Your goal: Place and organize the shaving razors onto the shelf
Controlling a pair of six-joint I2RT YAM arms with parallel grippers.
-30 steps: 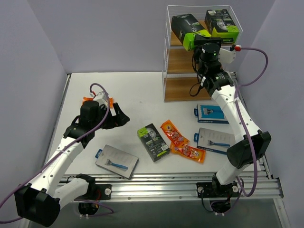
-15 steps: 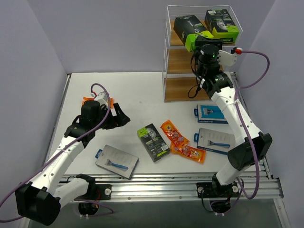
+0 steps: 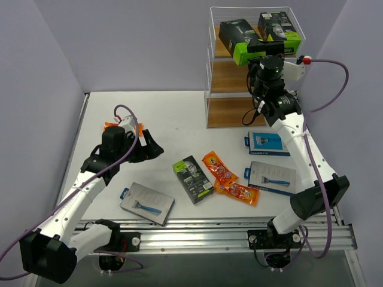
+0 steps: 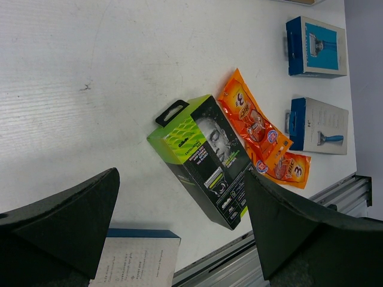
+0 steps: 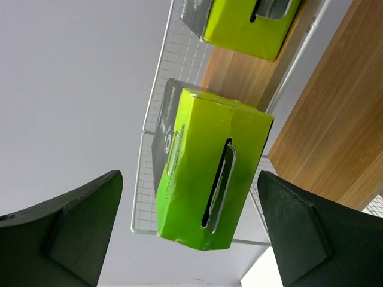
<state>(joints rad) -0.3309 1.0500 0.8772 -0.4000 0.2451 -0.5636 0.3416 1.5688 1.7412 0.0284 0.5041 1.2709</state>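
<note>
Two orange packets (image 4: pixel 254 122) each show a "3".

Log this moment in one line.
left gripper: open, above table | right gripper: open, jaws flanking shelved box | shelf: another box on top tier | table: lime box, cards, orange packets
</note>
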